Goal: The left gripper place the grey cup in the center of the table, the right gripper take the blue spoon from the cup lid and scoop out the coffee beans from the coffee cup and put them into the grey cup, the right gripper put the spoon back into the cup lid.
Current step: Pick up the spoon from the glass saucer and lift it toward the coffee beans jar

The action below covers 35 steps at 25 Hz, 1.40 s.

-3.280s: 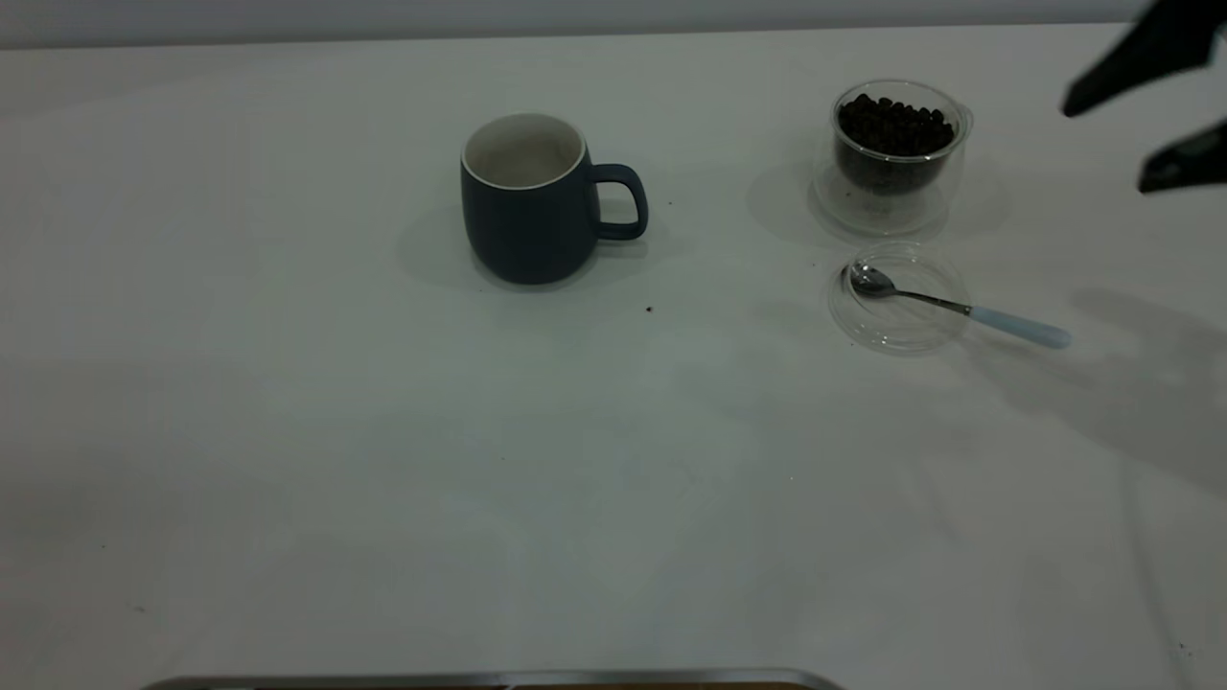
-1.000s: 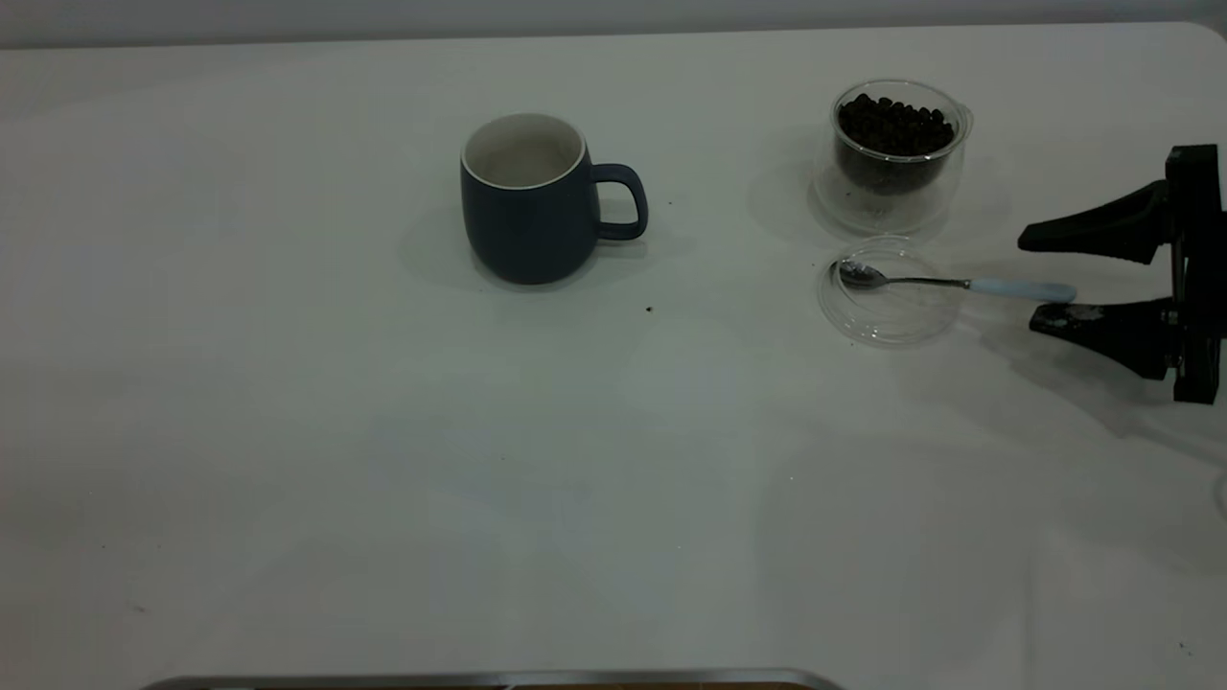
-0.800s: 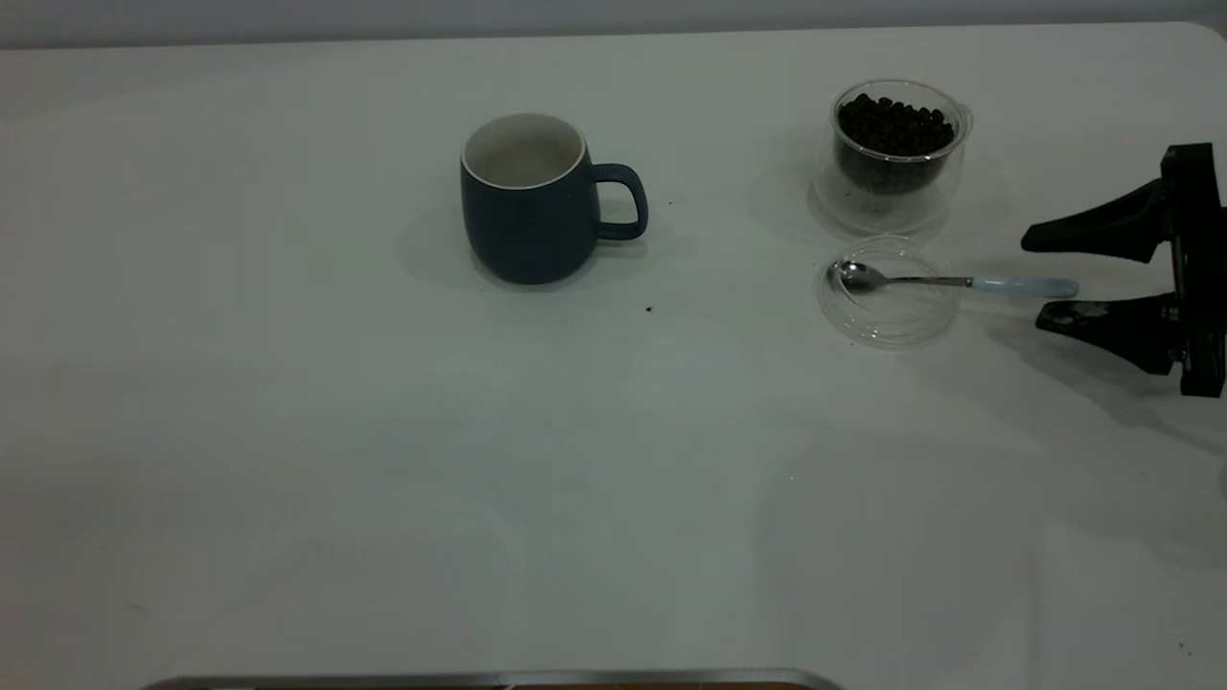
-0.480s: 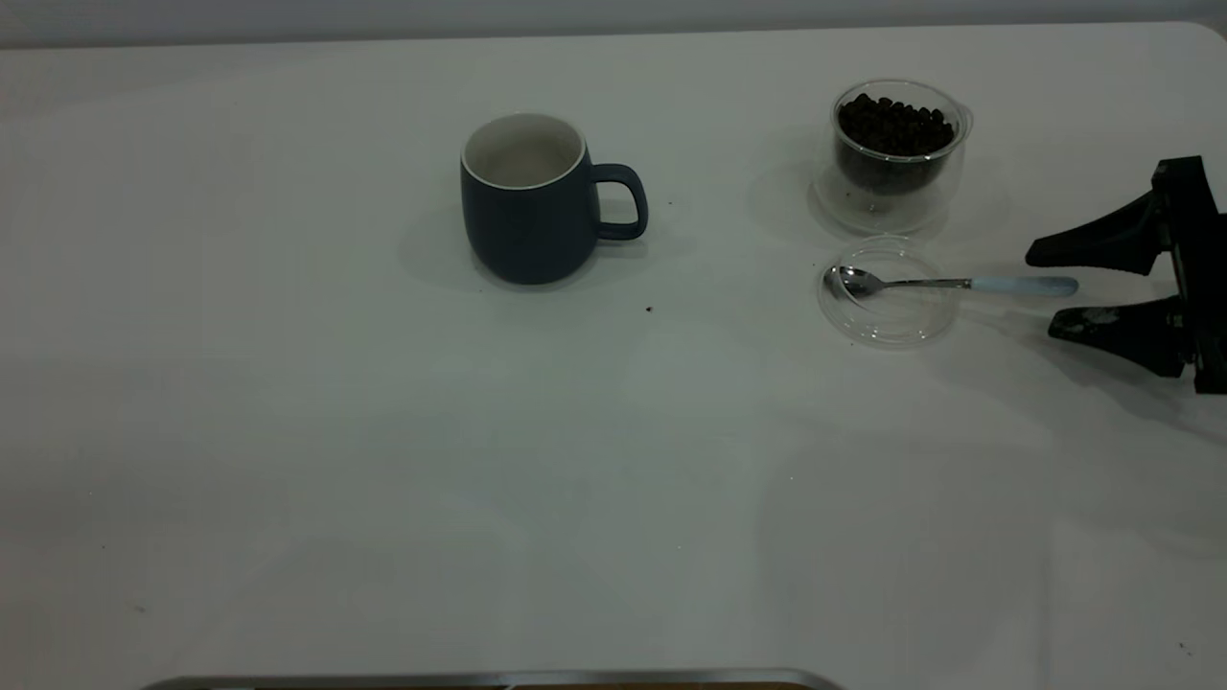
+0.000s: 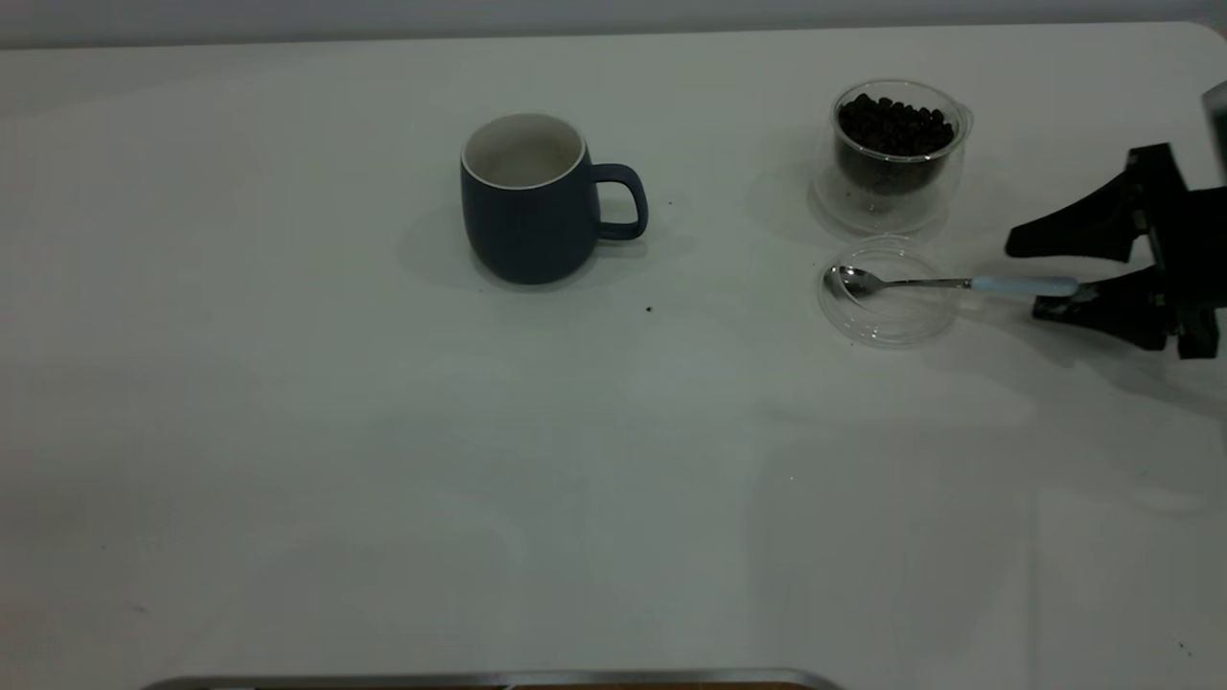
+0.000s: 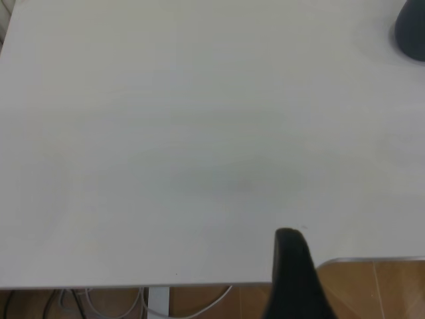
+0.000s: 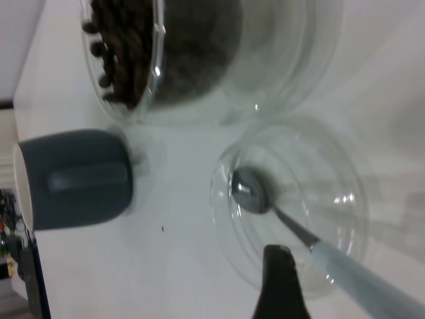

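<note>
Table: white top, fills the exterior frame; a few tiny dark specks, one lower right of the mug.

Grey cup: dark navy-grey mug, white inside, upright, upper centre of the exterior frame. Handle points to frame right. Nothing seen inside. Also in the right wrist view; a corner of it shows at the left wrist view's edge.

Coffee cup: clear double-walled glass, upright, upper right of the exterior frame, well apart from the mug. Also in the right wrist view.

Beans: dark heap, filling the glass bowl near to the rim. Right wrist view.

Lid: clear shallow disc, flat on the table, just below the glass in the exterior frame, rims near or touching; cannot tell which. Right wrist view.

Spoon: metal bowl resting in the lid, neck crossing the rim, pale blue handle running to frame right, out over the table. Right wrist view.

Right gripper: black, at the right edge of the exterior frame, low by the table. Fingers apart, one above and one below the handle's end; the lower tip lies close by the handle; contact cannot be told.

Left gripper: outside the exterior frame; one dark finger shows in the left wrist view, over the table edge. Jaw state cannot be told.
</note>
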Each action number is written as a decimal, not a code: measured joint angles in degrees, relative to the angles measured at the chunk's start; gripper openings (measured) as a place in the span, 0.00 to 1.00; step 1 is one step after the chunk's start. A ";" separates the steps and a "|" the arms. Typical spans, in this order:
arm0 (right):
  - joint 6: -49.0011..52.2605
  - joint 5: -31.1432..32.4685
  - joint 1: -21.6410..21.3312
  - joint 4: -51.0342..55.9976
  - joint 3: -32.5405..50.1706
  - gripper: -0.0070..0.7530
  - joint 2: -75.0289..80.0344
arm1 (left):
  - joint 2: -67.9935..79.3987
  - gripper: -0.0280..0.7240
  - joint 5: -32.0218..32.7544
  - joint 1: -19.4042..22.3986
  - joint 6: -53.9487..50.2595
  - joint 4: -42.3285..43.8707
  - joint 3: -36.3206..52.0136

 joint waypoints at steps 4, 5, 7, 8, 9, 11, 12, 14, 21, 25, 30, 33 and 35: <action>0.28 0.00 1.23 0.16 0.00 0.78 0.56 | 0.00 0.77 0.00 0.00 0.00 0.00 0.00; 0.28 0.00 1.50 0.46 -0.04 0.78 0.63 | 0.00 0.77 0.00 0.00 0.00 0.00 0.00; 0.28 0.00 1.88 0.93 -0.04 0.78 0.92 | 0.00 0.77 0.00 0.00 0.00 0.00 0.00; 0.16 0.00 2.04 1.17 -0.04 0.78 1.04 | 0.00 0.77 0.00 0.00 0.00 0.00 0.00; -0.22 0.06 2.13 1.28 -0.04 0.77 1.04 | 0.00 0.77 0.00 0.00 0.00 0.00 0.00; -0.90 0.35 2.15 1.85 -0.04 0.72 1.10 | 0.00 0.77 0.00 0.00 0.00 0.00 0.00; -1.01 0.40 2.15 1.97 -0.04 0.70 1.10 | 0.00 0.77 0.00 0.00 0.00 0.00 0.00; -1.36 0.47 2.09 1.97 -0.12 0.62 1.23 | 0.00 0.77 0.00 0.00 0.00 0.00 0.00; -2.52 0.42 2.09 1.78 -0.11 0.33 1.28 | 0.00 0.77 0.00 0.00 0.00 0.00 0.00; -2.59 1.98 1.99 0.24 -0.18 0.21 1.23 | 0.00 0.77 0.00 0.00 0.00 0.00 0.00; -2.56 3.43 0.59 -3.26 -0.37 0.15 1.03 | 0.00 0.77 0.00 0.00 0.00 0.00 0.00; -1.11 2.73 -0.14 -6.63 -0.37 0.15 -0.46 | 0.00 0.77 0.00 0.00 0.00 0.00 0.00; 0.30 1.28 -0.19 -8.59 -0.37 0.15 -2.20 | 0.00 0.77 0.00 0.00 0.00 0.00 0.00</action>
